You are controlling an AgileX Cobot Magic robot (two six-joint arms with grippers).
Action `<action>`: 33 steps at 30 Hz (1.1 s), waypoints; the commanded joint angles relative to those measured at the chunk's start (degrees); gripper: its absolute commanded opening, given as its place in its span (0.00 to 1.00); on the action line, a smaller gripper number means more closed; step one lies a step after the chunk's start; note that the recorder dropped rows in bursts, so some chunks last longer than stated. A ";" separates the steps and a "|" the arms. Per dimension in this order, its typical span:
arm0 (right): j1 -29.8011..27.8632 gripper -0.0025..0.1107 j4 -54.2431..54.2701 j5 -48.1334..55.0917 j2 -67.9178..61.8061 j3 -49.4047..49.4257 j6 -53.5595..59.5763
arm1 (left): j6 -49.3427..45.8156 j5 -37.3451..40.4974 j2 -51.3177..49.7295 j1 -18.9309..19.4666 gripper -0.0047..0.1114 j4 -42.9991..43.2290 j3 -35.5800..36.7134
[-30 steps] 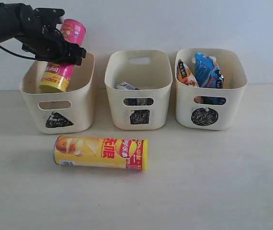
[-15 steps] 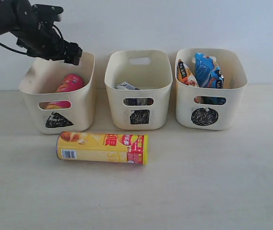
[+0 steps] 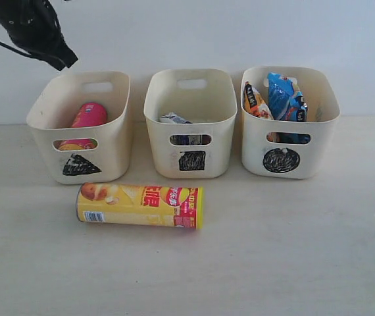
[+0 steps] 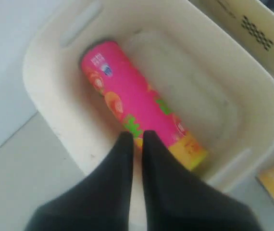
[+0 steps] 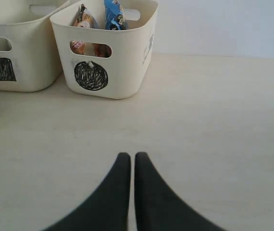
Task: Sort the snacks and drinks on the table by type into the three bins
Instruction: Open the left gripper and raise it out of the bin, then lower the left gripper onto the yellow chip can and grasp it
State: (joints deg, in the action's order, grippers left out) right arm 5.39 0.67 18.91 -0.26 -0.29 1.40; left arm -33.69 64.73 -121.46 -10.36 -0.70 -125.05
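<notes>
"Exterior view, entry one: yellow chip can, on its side on the table, just in front of the triangle bin and not touching it. It is the only item outside a bin."

"Entry two?"

"Pink chip can, lying slantwise on the floor of the triangle bin. Square bin: blue-and-white carton leaning inside. A dark box shows through the handle slot and is probably the other drink, but too little shows to be sure. Circle bin: blue-black bag and orange-white-black bag, both upright with tops above the rim."

"Grippers?"

"Listed: the left gripper, above the triangle bin, jaws pressed together, holding nothing. Also the right gripper, over bare table near the circle bin, jaws together, empty."

"Hazards, as judged?"

"Four.
- **Rolling:** the yellow can is a smooth cylinder on its side, and a finger touching it off-centre would likely set it rolling.
- **Closed jaws:** coming down on it, they would shove it, not take it, so they must part first.
- **Crowded bin:** the pink can fills much of the bin floor. A second can released across it could ride up, jut over the rim or tumble out.
- **Wrong bin:** the bins differ only by their marks and stand side by side, so a release slightly off would put chips among the drinks."
</notes>
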 commanded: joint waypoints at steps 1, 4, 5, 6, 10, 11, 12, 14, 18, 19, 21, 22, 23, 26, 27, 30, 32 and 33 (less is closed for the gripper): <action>-0.20 0.02 0.06 -0.18 0.26 0.29 0.06 | -8.16 5.24 2.42 -0.16 0.07 -7.21 0.46; -0.20 0.02 0.06 -0.18 0.26 0.29 0.06 | -17.34 5.24 5.12 -1.02 0.07 -13.76 4.33; -0.20 0.02 0.06 -0.18 0.26 0.29 0.06 | -19.15 5.24 5.96 -1.65 0.07 -13.90 5.92; -0.20 0.02 0.06 -0.18 0.26 0.29 0.06 | -20.04 5.24 7.34 -2.31 0.07 -13.39 8.66; -0.20 0.02 0.06 -0.41 0.26 0.29 0.05 | -23.50 5.24 11.66 -4.56 0.07 -12.03 17.76; -0.20 0.02 0.06 -0.41 0.26 0.29 0.05 | -24.80 5.24 12.75 -5.23 0.07 -11.77 20.31; -0.20 0.02 0.06 -0.41 0.26 0.29 0.05 | -26.28 4.85 13.84 -5.75 0.07 -11.77 22.85; -0.20 0.02 0.06 -0.41 0.26 0.29 0.05 | -28.60 3.06 15.58 -7.17 0.07 -12.11 27.63; -0.20 0.02 0.06 -0.41 0.26 0.29 0.05 | -33.58 -0.61 18.31 -10.69 0.07 -12.33 35.21; -0.20 0.02 0.06 -0.41 0.26 0.29 0.05 | -34.51 -1.19 18.76 -11.67 0.07 -12.33 36.50; -0.20 0.02 0.06 -0.41 0.26 0.29 0.05 | -37.62 -1.73 18.97 -13.56 0.07 -12.33 39.09; -0.20 0.02 0.06 -0.41 0.26 0.29 0.05 | -39.19 -1.85 18.97 -14.29 0.07 -12.33 40.10; -0.20 0.02 0.06 -0.41 0.26 0.29 0.05 | -41.17 -2.12 18.97 -15.08 0.07 -12.33 41.04; -0.20 0.02 0.06 -0.41 0.26 0.29 0.05 | -44.74 -3.69 18.39 -16.94 0.11 -12.46 42.52; -0.20 0.02 0.06 -0.41 0.26 0.29 0.05 | -45.07 -4.37 18.07 -17.53 0.16 -12.46 42.61; -0.20 0.02 0.06 -0.41 0.26 0.29 0.05 | -45.02 -6.43 17.15 -18.26 0.45 -12.59 42.61; -0.20 0.02 0.06 -0.41 0.26 0.29 0.05 | -44.34 -7.89 16.17 -18.26 0.68 -14.11 42.61; -0.20 0.02 0.06 -0.41 0.26 0.29 0.05 | -42.53 -8.86 15.80 -18.26 0.78 -14.46 42.61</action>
State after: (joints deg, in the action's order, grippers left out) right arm 5.39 0.67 18.91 -0.26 -0.29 1.40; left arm -78.20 58.33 -104.54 -28.21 -13.53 -82.84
